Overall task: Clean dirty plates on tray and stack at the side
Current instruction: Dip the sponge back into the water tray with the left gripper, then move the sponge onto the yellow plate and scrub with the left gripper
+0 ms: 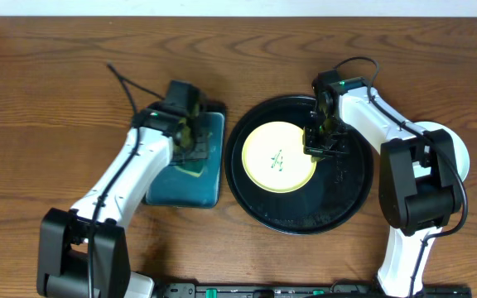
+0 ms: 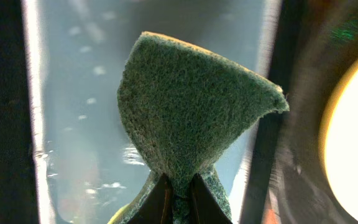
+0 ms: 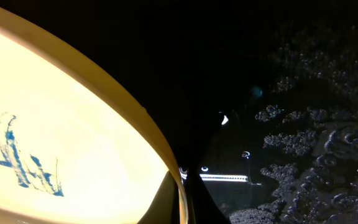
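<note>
A pale yellow plate [image 1: 278,157] with a scribble in its centre lies in the large round black tray [image 1: 348,197]. My right gripper [image 1: 319,142] is shut on the plate's right rim; in the right wrist view the rim [image 3: 135,118] runs between the fingers [image 3: 180,198], with a blue scribble at left. My left gripper [image 1: 186,132] is shut on a green sponge [image 2: 191,112] over the teal tray [image 1: 197,186]; the fingertips [image 2: 179,198] pinch its lower end. A pale plate [image 1: 460,153] shows partly behind the right arm at the right.
The rectangular teal tray stands left of the black tray, almost touching it. The black tray's floor [image 3: 316,143] is wet with droplets. A black cable [image 1: 131,85] runs along the left arm above the wooden table.
</note>
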